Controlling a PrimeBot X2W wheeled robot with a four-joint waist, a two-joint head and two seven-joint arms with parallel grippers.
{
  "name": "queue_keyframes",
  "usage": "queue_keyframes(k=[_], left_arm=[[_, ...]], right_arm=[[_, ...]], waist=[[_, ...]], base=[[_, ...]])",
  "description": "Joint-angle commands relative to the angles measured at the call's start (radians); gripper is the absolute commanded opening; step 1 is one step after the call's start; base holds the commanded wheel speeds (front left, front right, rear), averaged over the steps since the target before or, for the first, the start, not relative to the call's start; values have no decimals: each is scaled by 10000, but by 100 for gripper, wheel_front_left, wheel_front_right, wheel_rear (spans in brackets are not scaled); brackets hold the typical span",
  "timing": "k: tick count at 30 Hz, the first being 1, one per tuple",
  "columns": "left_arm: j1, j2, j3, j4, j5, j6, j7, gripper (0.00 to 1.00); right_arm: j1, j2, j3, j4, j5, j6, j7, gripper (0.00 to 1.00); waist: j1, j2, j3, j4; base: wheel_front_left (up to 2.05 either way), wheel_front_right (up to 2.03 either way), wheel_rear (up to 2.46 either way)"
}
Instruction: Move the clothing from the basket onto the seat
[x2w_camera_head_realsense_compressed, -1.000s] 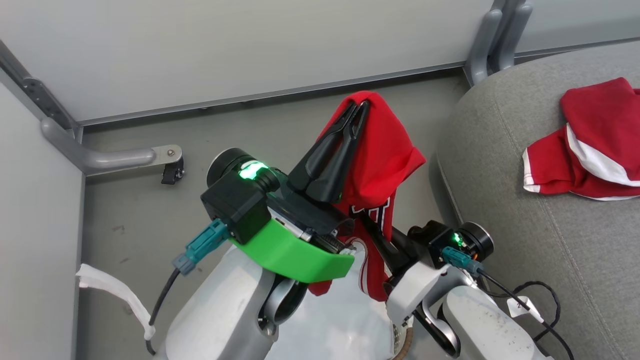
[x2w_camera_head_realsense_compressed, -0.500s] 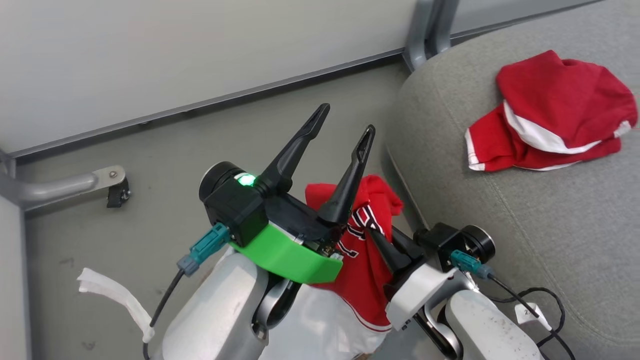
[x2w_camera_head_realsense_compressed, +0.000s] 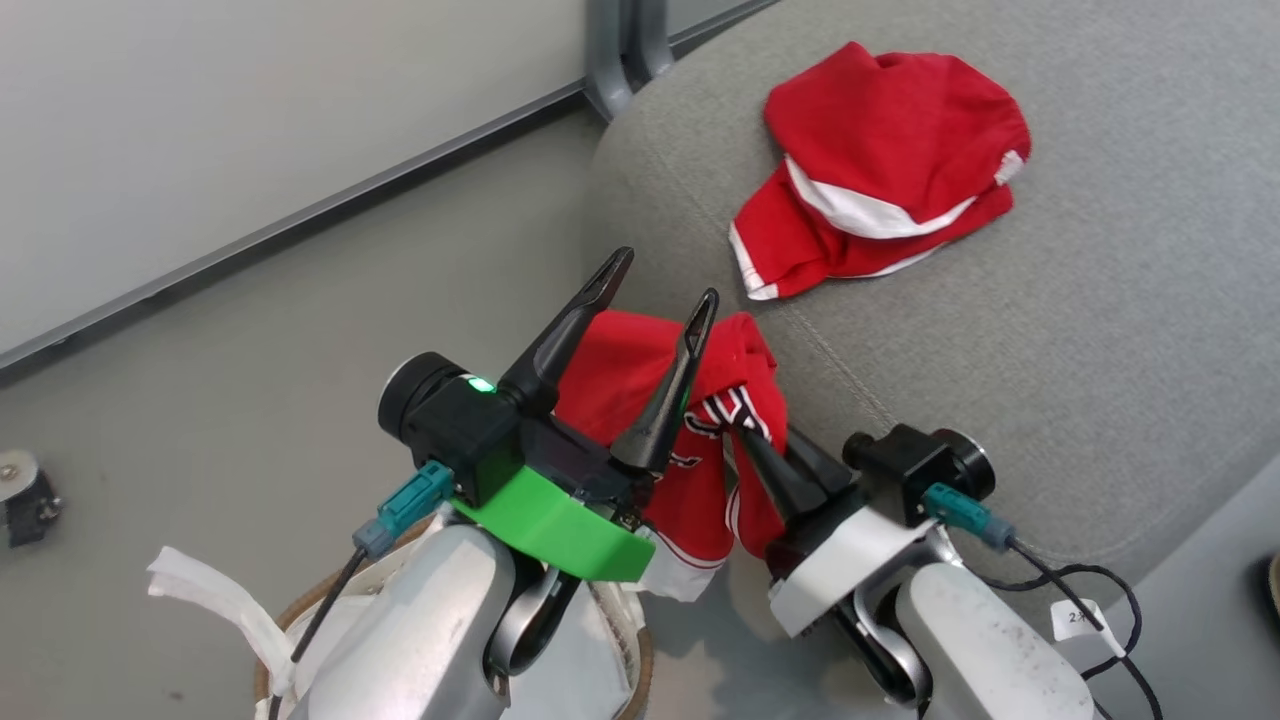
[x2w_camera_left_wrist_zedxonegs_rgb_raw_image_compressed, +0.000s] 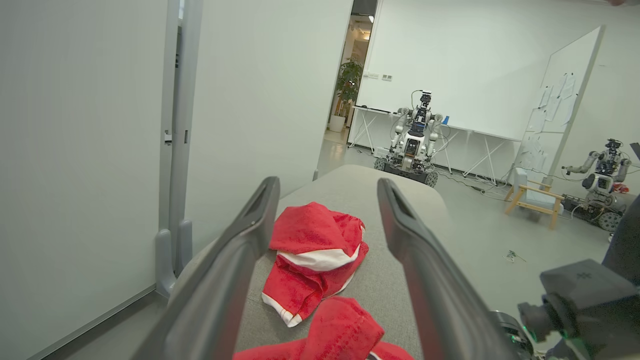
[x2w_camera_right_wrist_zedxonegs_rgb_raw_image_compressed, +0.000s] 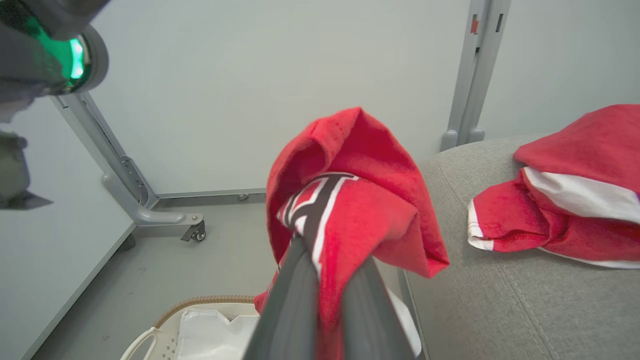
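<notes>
One piece of red clothing (x2w_camera_head_realsense_compressed: 690, 490) with white trim hangs from my right gripper (x2w_camera_head_realsense_compressed: 738, 425), which is shut on its black-and-white lettered part, just off the front edge of the grey seat (x2w_camera_head_realsense_compressed: 1050, 350). The right wrist view has the same clothing (x2w_camera_right_wrist_zedxonegs_rgb_raw_image_compressed: 360, 190) draped over the right gripper (x2w_camera_right_wrist_zedxonegs_rgb_raw_image_compressed: 320, 250). My left gripper (x2w_camera_head_realsense_compressed: 662, 283) stands open above the fabric, holding nothing. Another red and white garment (x2w_camera_head_realsense_compressed: 880, 170) lies crumpled on the seat, also seen between the left fingers (x2w_camera_left_wrist_zedxonegs_rgb_raw_image_compressed: 250, 235). The basket (x2w_camera_head_realsense_compressed: 300, 600) sits low beneath my arms, its white liner (x2w_camera_right_wrist_zedxonegs_rgb_raw_image_compressed: 210, 330) showing.
Grey partition walls stand behind and to the left, with a post foot and castor (x2w_camera_right_wrist_zedxonegs_rgb_raw_image_compressed: 195, 232) on the floor. Cables (x2w_camera_head_realsense_compressed: 1080, 590) trail from my right wrist. In the left wrist view, other robots (x2w_camera_left_wrist_zedxonegs_rgb_raw_image_compressed: 412, 140) and a wooden-framed armchair (x2w_camera_left_wrist_zedxonegs_rgb_raw_image_compressed: 535, 200) stand far off.
My left gripper has opened and let go of the red garment, which has sagged down and now hangs from the shut right gripper. The head camera has swung toward the seat.
</notes>
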Motion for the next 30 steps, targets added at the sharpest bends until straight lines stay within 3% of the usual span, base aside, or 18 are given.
queue_keyframes(k=[1,5,14,20,30], left_arm=[[46,70,-79,55,-12,-30,-4,100],[-257,180,-282,241,-180,-30,-4,100],[-527,544,-645,633,-420,-30,-4,100],[-457,839,-405,624,-299,-30,-5,100],[-1188,1161,-686,631,-175,-30,-5,100]], right_arm=[[-171,-26,-218,-155,205,-12,-48,0],[-668,-431,-884,-716,185,-12,-48,0],[-2817,-2027,-2317,-1094,-166,-12,-48,0],[-4731,-2901,-3167,-738,-348,-12,-48,0],[-6106,-3776,-4902,740,-1252,-12,-46,0]], waist=[[0,0,392,-1082],[0,0,741,-1175],[0,0,1584,-1235],[0,0,2178,-1201],[0,0,3324,-219]], base=[[0,0,0],[0,0,0],[0,0,0],[0,0,0],[0,0,0]])
